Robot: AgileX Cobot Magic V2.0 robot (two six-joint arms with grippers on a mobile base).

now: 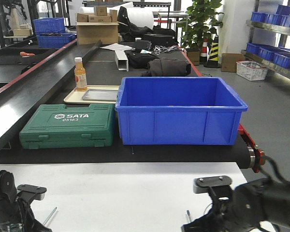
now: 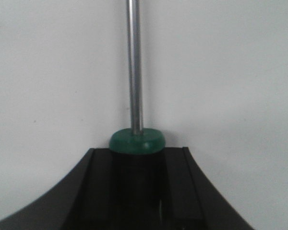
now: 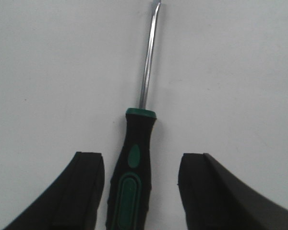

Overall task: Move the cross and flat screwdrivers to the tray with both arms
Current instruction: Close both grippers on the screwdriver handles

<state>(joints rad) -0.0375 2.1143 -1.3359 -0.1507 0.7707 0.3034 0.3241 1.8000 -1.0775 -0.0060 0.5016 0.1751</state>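
Note:
In the left wrist view my left gripper [image 2: 137,155] is shut on the black handle of one screwdriver [image 2: 137,142]. Its green collar and steel shaft stick out forward over the white table. In the right wrist view the other screwdriver [image 3: 133,172] lies on the table between the spread fingers [image 3: 84,189] of my open right gripper [image 3: 140,165], touching neither. Which one is cross and which is flat I cannot tell. The grey metal tray [image 1: 100,94] rests on a beige tray far ahead, left of centre. Both black arms [image 1: 5,200] [image 1: 253,203] sit low at the front edge.
A big blue bin [image 1: 180,110] stands on the black bench between me and the far side. A green SATA tool case [image 1: 67,126] lies left of it. An orange bottle [image 1: 80,75] stands on the beige tray [image 1: 72,98] beside the grey tray.

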